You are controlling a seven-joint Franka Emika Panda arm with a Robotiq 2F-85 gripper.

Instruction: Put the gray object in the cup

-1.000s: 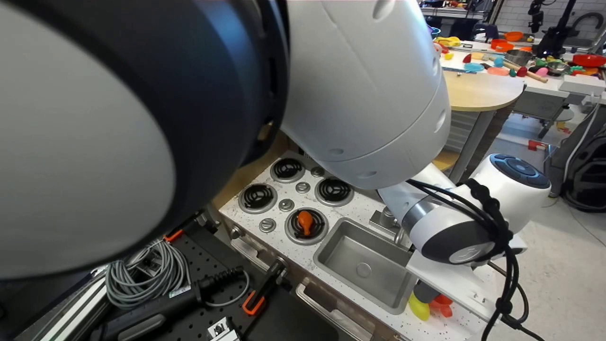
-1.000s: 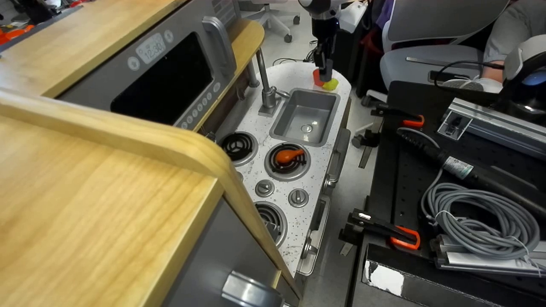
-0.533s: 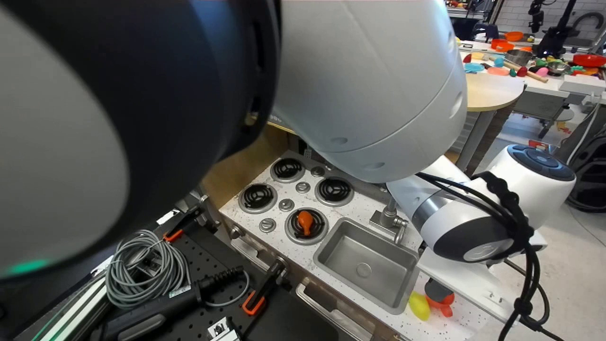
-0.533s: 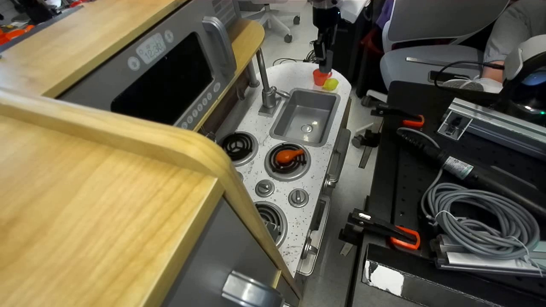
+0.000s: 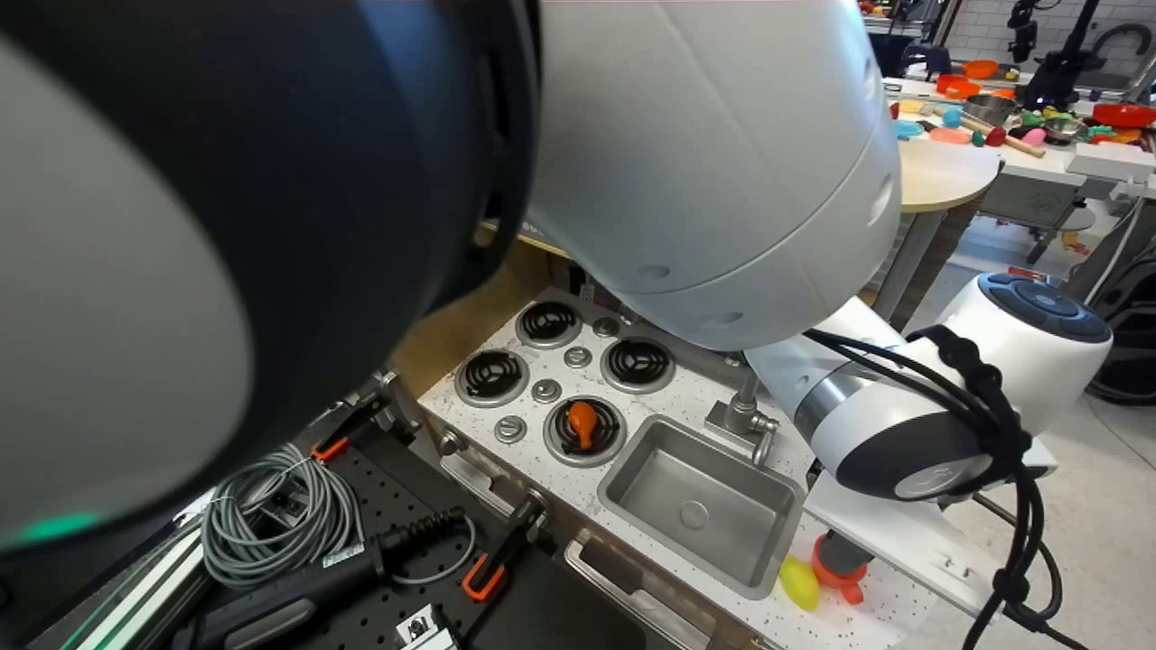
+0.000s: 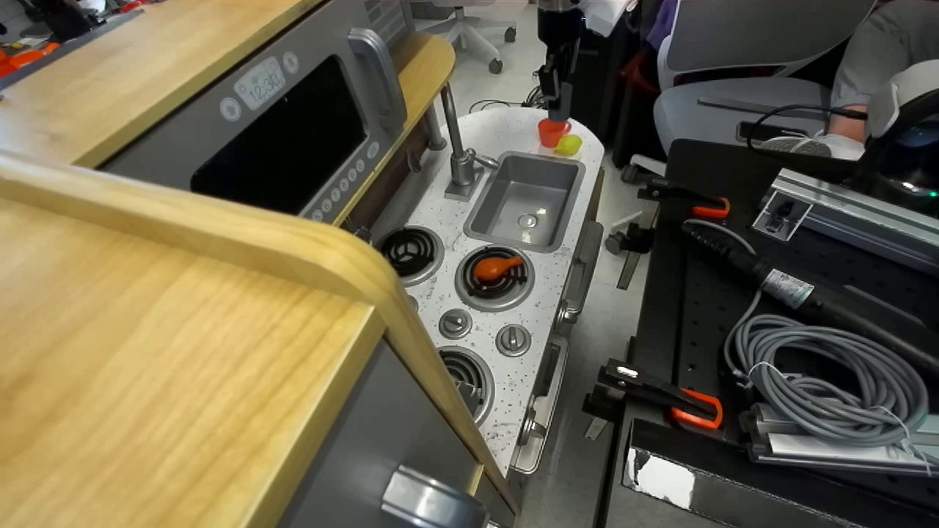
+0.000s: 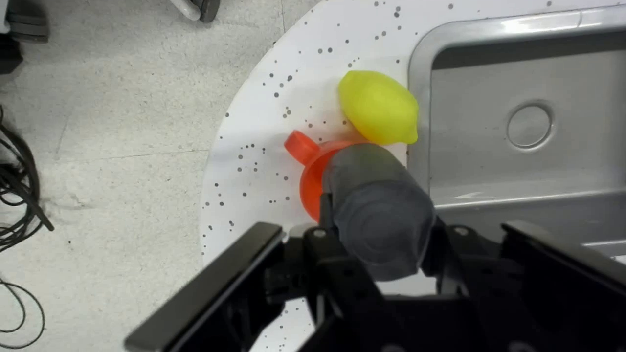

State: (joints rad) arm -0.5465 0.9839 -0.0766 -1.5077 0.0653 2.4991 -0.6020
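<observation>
Gray object [image 7: 377, 212]: over the cup [image 7: 311, 190]; whether inside the rim, unclear; probably light, stiff, smooth.
Gripper [image 7: 379, 225]: holds it by the sides; upper end seems the right hold.
Cup: on the counter [image 7: 259, 166], likely easily tipped.
Lemon [image 7: 377, 106]: just beside it.

A white counter [image 7: 254, 195] with little dark spots is carrying the things, and its end is curving round. Near that end a red cup [image 7: 311, 188] is standing upright on it. A yellow lemon [image 7: 379, 107] is lying just beside the cup, close to the gray sink [image 7: 469, 146], which is sitting down in the counter. A gray tap [image 6: 462, 169] is standing next to the sink. Four round burners [image 5: 638, 361] and some knobs [image 5: 546, 391] are sitting farther along.
</observation>
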